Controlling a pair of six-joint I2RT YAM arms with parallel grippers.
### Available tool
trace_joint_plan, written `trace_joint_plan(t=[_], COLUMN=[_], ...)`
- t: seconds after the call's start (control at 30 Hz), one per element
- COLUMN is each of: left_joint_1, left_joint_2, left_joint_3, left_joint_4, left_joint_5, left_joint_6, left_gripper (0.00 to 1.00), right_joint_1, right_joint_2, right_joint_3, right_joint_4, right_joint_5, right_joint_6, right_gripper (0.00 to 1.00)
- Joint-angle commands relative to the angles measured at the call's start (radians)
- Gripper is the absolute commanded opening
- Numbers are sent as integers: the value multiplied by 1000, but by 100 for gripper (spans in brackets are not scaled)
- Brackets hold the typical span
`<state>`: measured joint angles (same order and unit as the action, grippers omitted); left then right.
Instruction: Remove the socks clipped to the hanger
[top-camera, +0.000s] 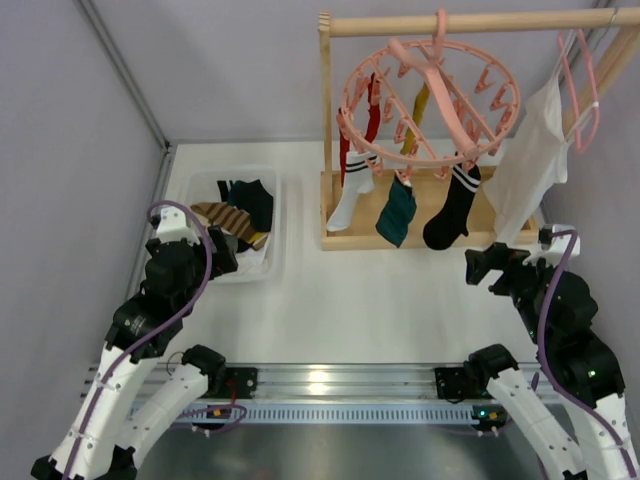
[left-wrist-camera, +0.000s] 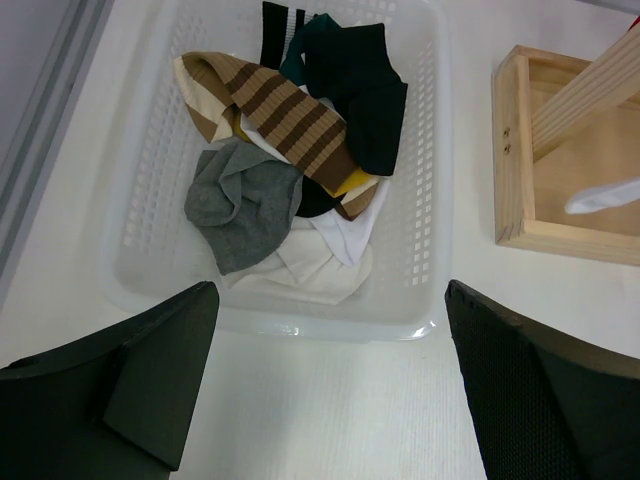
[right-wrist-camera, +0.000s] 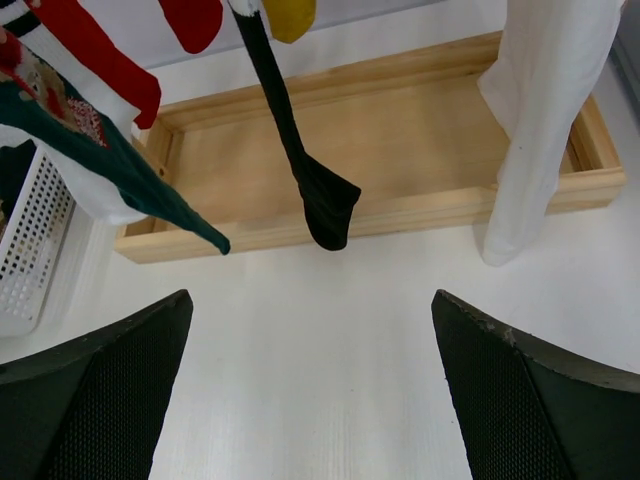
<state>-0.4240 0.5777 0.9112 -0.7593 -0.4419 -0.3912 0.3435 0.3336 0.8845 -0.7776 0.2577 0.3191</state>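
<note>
Top external shows left gripper (top-camera: 228, 252) released by the basket (top-camera: 276, 215), right gripper (top-camera: 482, 266) released near the white garment (top-camera: 530, 160).

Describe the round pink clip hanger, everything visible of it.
The hanger is a pink plastic ring with spokes and clip pegs round its rim. It hangs tilted, hooked over the wooden rail. Dangling from its pegs are a white striped sock, teal sock and black striped sock in front, with a red sock and mustard sock behind.
</note>
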Motion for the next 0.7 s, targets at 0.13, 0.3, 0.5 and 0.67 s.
trace_joint_plan(t=[0.13, 0.3, 0.5, 0.67], left_joint_1=[8, 8, 8, 8], left_joint_2=[-13, -19, -16, -9], left_joint_3=[-6, -8, -8, -9], left_joint_4=[51, 52, 54, 58], left_joint_5=[-1, 5, 31, 55], left_joint_6=[0, -3, -3, -1], left_gripper=[99, 99, 99, 98], right_joint_1=[-12, -12, -11, -12], right_joint_2=[-42, -85, 8, 114], right_joint_3=[-62, -114, -203, -277], right_joint_4=[99, 222, 435, 641], right_joint_5=[25, -116, -429, -503], right_joint_6=[32, 20, -22, -6], right_gripper=[99, 99, 99, 99])
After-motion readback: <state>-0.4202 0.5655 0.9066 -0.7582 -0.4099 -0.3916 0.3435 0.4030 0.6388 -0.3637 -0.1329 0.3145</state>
